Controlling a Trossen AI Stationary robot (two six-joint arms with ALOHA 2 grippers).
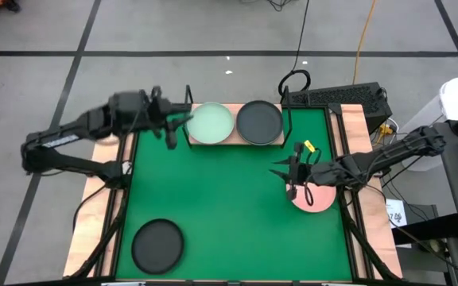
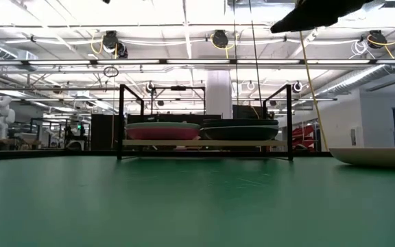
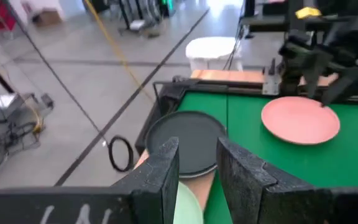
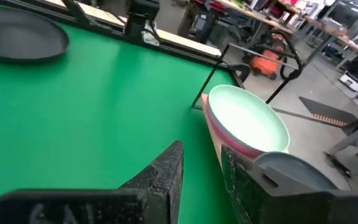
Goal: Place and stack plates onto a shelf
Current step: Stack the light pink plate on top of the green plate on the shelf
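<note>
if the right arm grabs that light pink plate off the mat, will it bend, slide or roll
The light pink plate looks rigid and thin-rimmed, so it probably won't bend. It lies flat on the green mat, so rolling seems unlikely, though a push may slide it. The right hand would likely need a rim pinch.

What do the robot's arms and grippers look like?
Both arms are dark, thin and jointed. The left gripper and the right gripper each have two black, blocky fingers. The right arm carries a small yellow tag.
</note>
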